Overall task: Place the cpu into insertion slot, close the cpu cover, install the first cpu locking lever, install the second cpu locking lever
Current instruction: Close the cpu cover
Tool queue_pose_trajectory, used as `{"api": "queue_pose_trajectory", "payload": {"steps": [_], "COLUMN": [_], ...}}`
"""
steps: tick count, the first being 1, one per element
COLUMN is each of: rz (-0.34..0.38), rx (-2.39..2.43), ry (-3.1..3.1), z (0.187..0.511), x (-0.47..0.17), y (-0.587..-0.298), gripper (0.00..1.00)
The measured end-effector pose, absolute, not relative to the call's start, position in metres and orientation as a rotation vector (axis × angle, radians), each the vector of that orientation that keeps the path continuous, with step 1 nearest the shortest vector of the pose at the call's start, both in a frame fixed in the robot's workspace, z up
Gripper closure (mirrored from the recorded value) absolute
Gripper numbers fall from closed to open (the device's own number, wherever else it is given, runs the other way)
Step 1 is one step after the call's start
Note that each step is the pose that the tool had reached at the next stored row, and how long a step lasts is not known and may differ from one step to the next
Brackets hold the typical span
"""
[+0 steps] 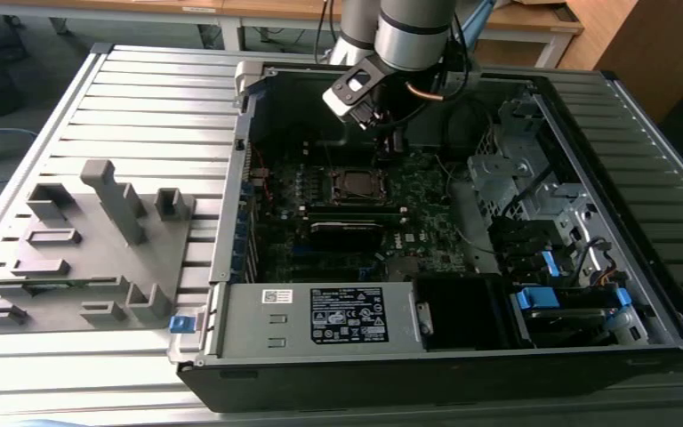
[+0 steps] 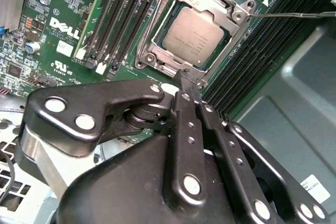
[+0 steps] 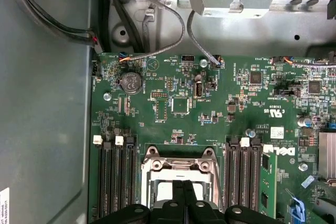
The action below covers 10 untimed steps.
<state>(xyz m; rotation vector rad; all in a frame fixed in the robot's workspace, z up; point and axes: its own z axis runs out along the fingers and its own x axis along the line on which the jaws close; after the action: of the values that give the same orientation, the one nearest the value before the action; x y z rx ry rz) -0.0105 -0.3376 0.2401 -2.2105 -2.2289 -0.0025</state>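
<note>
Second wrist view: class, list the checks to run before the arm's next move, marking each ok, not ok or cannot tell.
1. Cpu seated flat: ok.
2. Cover down around cpu: ok.
3. Lever latched: not ok, it sticks out sideways.
4. Gripper shut and empty: ok.
5. Gripper clear of cover: cannot tell.

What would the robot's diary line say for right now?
hand: shut, empty, tip by edge of cpu cover | cpu: seated, top showing through cover's cut-out | cpu cover: down flat
</note>
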Motion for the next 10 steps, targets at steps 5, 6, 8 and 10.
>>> {"api": "queue_pose_trajectory", "payload": {"steps": [5,6,8,10], "rz": [-0.003,-0.003,-0.003,-0.003], "rx": [-2.211,-2.211,-2.211,-2.211], "ry": [-2.229,-2.229,-2.229,-2.229], "z": [0.24,0.24,0.24,0.239], "x": [-0.015,-0.018,-0.023,-0.027], "y": [-0.338,-0.338,-0.338,-0.338], "gripper": [0.89,0.89,0.89,0.89]}}
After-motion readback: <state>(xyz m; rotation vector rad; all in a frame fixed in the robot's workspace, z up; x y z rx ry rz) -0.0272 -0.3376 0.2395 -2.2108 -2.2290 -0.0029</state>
